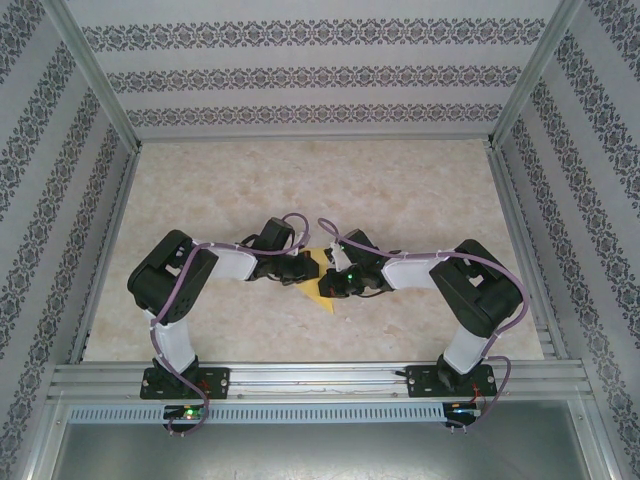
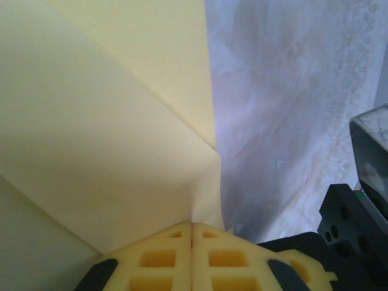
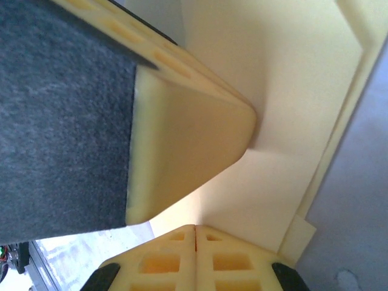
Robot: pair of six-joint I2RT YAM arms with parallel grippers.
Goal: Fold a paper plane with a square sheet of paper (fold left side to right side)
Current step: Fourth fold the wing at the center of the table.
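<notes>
i see left fingers [image 2: 160, 259] together, right fingers [image 3: 160, 262] together, both tips against the creased square sheet of paper [image 1: 320, 294] on the surface [image 1: 300, 190].

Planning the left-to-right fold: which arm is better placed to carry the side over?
Probably left: the left end effector, shut, meets the yellow paper on its left; the right end effector, shut, sits opposite.

A: Left end effector [image 1: 304, 268] and right end effector [image 1: 334, 284] sit nose to nose over the paper [image 1: 319, 293], plugging the middle.
B: Far tabletop [image 1: 320, 180] lies wide open, hemmed by patterned walls [image 1: 60, 200] either side.
</notes>
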